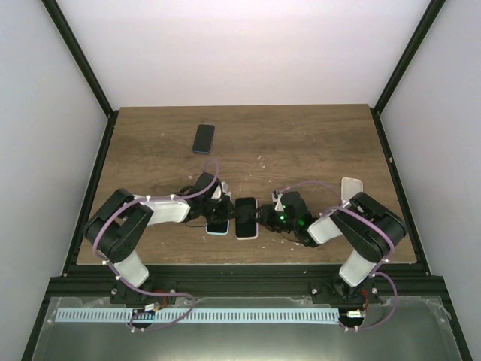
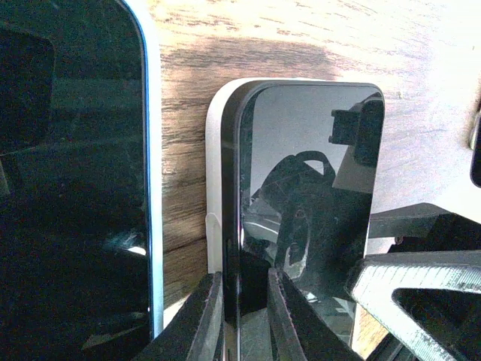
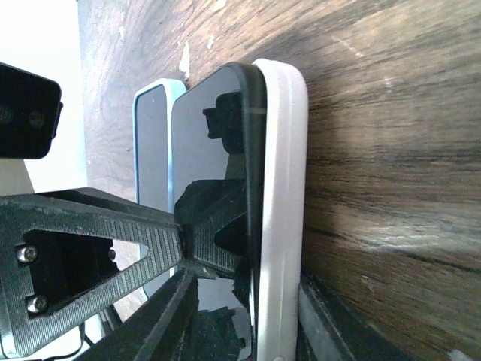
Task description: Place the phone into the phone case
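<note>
A black phone [image 1: 246,214] lies screen up in a white phone case [image 1: 246,238] at the table's near middle. In the left wrist view the phone [image 2: 308,150] has its left edge standing above the case's lip [image 2: 214,150]. My left gripper [image 1: 225,216] is shut narrowly on that raised edge [image 2: 244,278], one finger on the screen. My right gripper [image 1: 264,216] straddles the right edge [image 3: 248,282]: one finger lies against the case's outer side [image 3: 282,150], the other over the phone's screen [image 3: 214,143].
A second phone in a light-blue case [image 1: 217,224] lies right beside the left gripper; it also shows in the left wrist view [image 2: 75,188]. A dark phone [image 1: 204,138] lies at the far left-middle. A spare white case [image 1: 351,186] lies by the right arm.
</note>
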{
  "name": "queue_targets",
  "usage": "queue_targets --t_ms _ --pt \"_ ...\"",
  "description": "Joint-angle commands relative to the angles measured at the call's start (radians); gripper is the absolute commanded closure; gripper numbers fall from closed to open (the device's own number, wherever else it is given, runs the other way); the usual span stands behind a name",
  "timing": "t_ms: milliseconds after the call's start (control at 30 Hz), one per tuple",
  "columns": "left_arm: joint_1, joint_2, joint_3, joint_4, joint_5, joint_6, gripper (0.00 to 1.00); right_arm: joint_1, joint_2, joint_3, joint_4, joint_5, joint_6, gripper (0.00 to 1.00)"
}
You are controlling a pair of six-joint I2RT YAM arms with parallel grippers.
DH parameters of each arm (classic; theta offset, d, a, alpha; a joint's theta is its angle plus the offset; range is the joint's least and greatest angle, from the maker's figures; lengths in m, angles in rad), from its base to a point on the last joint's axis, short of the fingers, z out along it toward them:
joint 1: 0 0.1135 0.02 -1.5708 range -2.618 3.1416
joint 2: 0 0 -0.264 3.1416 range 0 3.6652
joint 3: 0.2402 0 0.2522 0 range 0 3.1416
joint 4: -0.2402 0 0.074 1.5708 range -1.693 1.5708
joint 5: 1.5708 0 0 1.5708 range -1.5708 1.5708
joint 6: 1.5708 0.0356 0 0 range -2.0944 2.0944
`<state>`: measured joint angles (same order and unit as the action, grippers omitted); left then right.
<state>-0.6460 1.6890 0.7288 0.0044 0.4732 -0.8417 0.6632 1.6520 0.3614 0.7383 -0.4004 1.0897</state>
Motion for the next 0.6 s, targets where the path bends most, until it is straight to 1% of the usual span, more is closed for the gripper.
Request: queue_targets --t_ms 0,200,300,367,500,567 --pt "-0.034 0.023 -0.072 -0.074 0.065 -0.03 0.83 0.033 0.003 0.067 0.02 -0.107 -0.043 0.7" --pt "-0.035 -0.064 -0.044 -0.064 0.096 -0.026 0.82 0.031 -0.014 0.053 0.023 -0.121 -0.065 0.87" --pt "-0.034 -0.14 -0.028 -0.091 0.096 -0.023 0.77 0.023 -0.063 0.048 0.032 -0.166 -0.079 0.95" --pt "-0.033 -0.205 0.001 -0.139 0.08 -0.011 0.71 0.017 -0.108 0.042 0.044 -0.196 -0.083 0.97" --pt "-0.027 -0.346 0.068 -0.254 0.043 0.014 0.44 0.015 -0.239 0.033 0.034 -0.231 -0.08 0.99" --pt "-0.02 -0.429 0.097 -0.315 0.008 0.029 0.36 0.014 -0.309 0.036 0.002 -0.239 -0.08 0.99"
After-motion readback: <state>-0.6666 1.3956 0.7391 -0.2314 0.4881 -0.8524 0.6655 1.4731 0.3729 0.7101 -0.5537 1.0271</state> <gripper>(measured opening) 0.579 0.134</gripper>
